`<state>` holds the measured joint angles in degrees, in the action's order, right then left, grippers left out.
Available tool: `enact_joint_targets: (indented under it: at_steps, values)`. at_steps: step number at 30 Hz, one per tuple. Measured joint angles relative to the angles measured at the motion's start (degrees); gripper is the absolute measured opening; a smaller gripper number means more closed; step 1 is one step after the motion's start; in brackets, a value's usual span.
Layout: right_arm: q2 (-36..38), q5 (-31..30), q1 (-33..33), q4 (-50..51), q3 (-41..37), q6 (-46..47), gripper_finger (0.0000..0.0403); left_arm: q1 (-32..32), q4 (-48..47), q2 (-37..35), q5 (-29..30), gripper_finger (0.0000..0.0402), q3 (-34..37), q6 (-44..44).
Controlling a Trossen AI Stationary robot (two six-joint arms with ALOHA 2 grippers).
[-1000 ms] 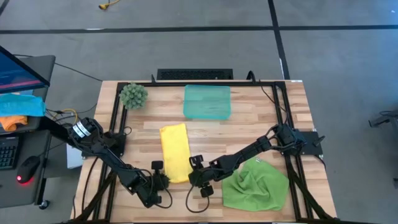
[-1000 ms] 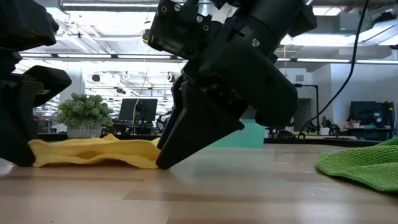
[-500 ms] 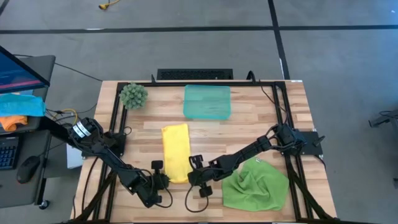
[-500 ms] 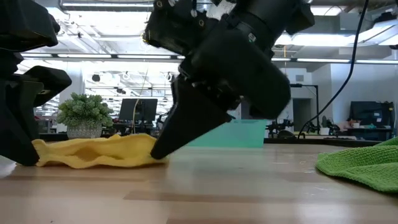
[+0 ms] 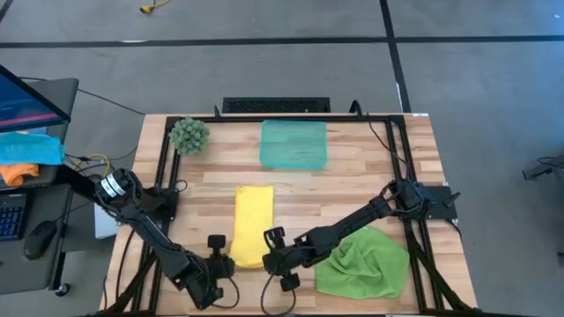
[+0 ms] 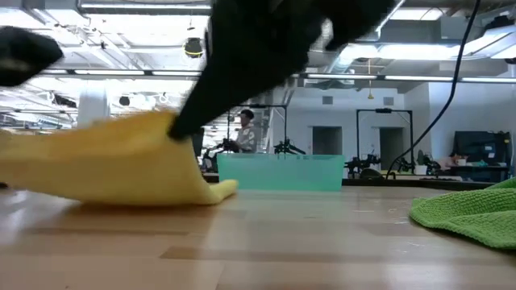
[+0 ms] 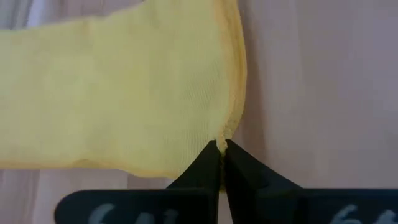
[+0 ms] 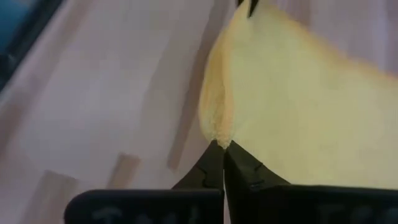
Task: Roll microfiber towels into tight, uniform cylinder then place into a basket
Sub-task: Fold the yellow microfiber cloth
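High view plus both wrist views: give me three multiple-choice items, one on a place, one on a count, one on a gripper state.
1. Where does the green towel lie?
A. in the basket
B. on the table by the right arm
C. under the plant

2. How many towels are in the basket?
A. none
B. one
C. two

3. How do the left gripper and right gripper stand?
A. both open
B. only left shut
C. both shut on the yellow towel

B: it lies crumpled beside that arm.
A: the basket holds nothing.
C: each wrist view shows fingers pinching a corner.
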<state>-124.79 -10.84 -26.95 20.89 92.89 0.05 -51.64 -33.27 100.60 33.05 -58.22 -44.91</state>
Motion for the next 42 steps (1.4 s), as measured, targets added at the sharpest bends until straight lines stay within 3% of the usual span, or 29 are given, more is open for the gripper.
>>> enact_joint_targets:
  at_steps: [7,14,17,21,26,34,42]
  values:
    - [0.0,-3.5,-2.8,4.5,5.6,0.0,0.0006,-2.7,-15.1,0.0,4.0,0.0,-8.6,-6.9]
    - [0.0,-6.1,-5.7,5.6,9.8,0.0,0.0013,-3.5,-20.7,-0.1,4.9,0.0,-14.1,-8.1]
    - [0.0,-7.5,-6.0,6.2,9.9,0.0,0.0007,-3.4,-23.2,-0.1,8.1,0.0,-14.7,-8.3]
    - [0.0,-7.9,-4.7,9.4,10.0,2.5,0.001,-1.9,-28.4,-0.1,12.0,0.0,-14.7,-13.0]
    - [0.0,-11.5,-1.8,16.7,10.0,8.1,0.0015,1.7,-30.3,-0.1,12.2,0.0,-13.4,-14.1]
    - [-0.1,-14.9,2.3,22.5,9.9,15.4,0.0006,9.5,-26.7,-0.1,14.5,0.0,-5.1,-14.3]
    - [-0.1,-14.8,5.7,26.2,8.4,22.9,0.0008,14.6,-20.8,-0.1,15.9,0.0,-1.4,-11.1]
